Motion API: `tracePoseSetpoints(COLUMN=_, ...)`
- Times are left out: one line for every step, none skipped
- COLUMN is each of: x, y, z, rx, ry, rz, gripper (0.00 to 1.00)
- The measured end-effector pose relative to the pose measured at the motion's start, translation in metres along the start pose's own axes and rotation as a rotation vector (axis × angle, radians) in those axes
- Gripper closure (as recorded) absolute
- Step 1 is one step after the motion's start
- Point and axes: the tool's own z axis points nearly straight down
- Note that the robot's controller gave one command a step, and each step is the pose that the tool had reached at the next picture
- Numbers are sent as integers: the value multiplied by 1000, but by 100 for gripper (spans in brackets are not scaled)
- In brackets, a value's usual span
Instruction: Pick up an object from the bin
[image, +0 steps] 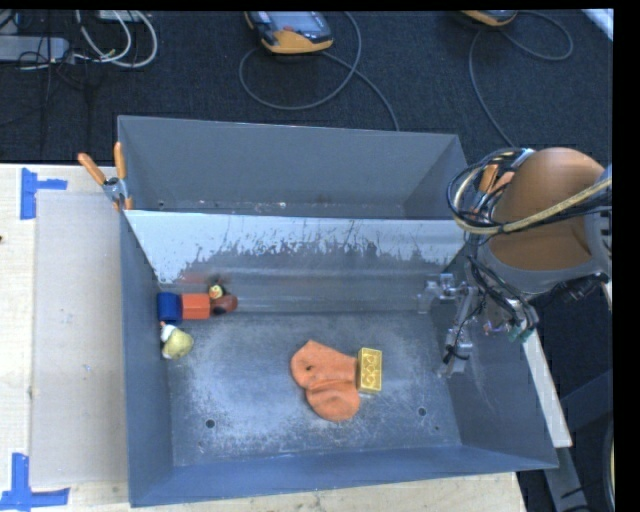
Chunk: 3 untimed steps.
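Grey metal bin (300, 455) floor lay bare under the gripper (455, 358), which hung close to the right wall. Whether its jaws were spread or pressed together could not be told. Nearest it, mid-floor, a yellow brick (369, 370) touched the right side of an orange cloth lump (322, 382). A blue block (169, 306) and an orange block (198, 305) sat by the left wall.

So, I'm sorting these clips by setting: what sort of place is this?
Most likely a robotics lab or test cell: a robot arm reaches into a grey metal bin holding a few small toys, and loose cables trail across the dark floor behind it.
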Motion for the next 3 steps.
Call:
tracePoseSetpoints(x=-2, y=0, z=-5, rx=1, ry=-7, rz=-2, gripper=0)
tracePoseSetpoints(x=-15, y=29, z=37, rx=3, ry=-12, rz=1, gripper=0)
tracePoseSetpoints(x=-22, y=54, z=74, rx=-1, ry=-1, rz=-123, gripper=0)
